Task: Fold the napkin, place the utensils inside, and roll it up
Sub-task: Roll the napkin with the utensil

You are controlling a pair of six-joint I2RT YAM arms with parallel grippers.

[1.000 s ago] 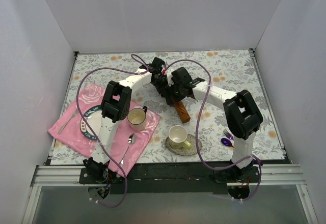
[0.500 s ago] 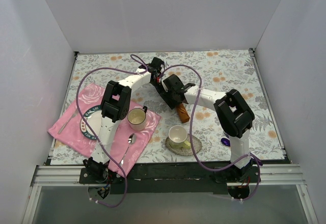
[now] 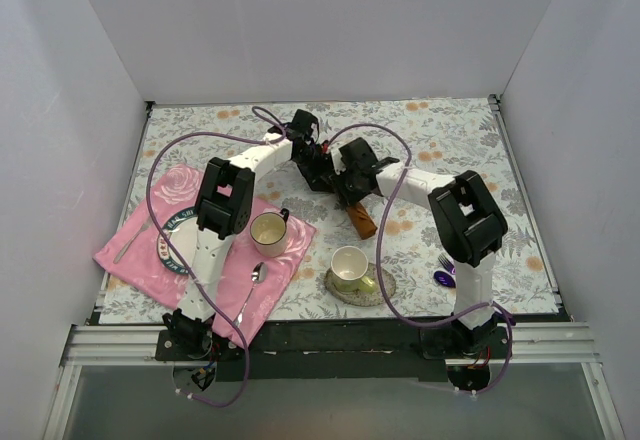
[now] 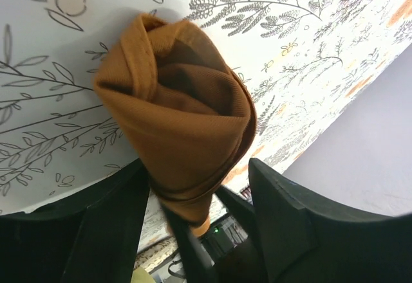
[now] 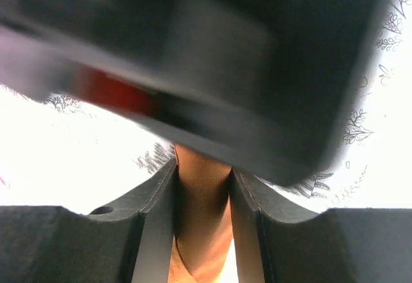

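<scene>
The napkin [image 3: 359, 219] is a rust-orange roll lying on the floral table, slanting from the middle toward the near side. In the left wrist view its spiralled end [image 4: 180, 103] sits between the fingers of my left gripper [image 4: 196, 167]; the jaws are open, with a gap beside the right finger. My right gripper [image 5: 203, 167] is shut on the napkin [image 5: 203, 199], both pads pressed against its sides. From above, the left gripper [image 3: 322, 172] and the right gripper [image 3: 347, 192] meet at the roll's far end. The utensils, a purple fork [image 3: 446, 261] and a dark spoon [image 3: 443, 279], lie by the right arm's base.
A pink cloth [image 3: 130, 257] at the near left carries a plate [image 3: 172, 247], a cup [image 3: 268, 230] and a silver spoon [image 3: 254, 282]. A second cup [image 3: 348, 263] stands on a saucer [image 3: 378, 288] in front of the roll. White walls enclose the table.
The right gripper has closed on the rolled napkin and its arm has swung in. The left jaws have opened around the roll's end. The roll stays in place.
</scene>
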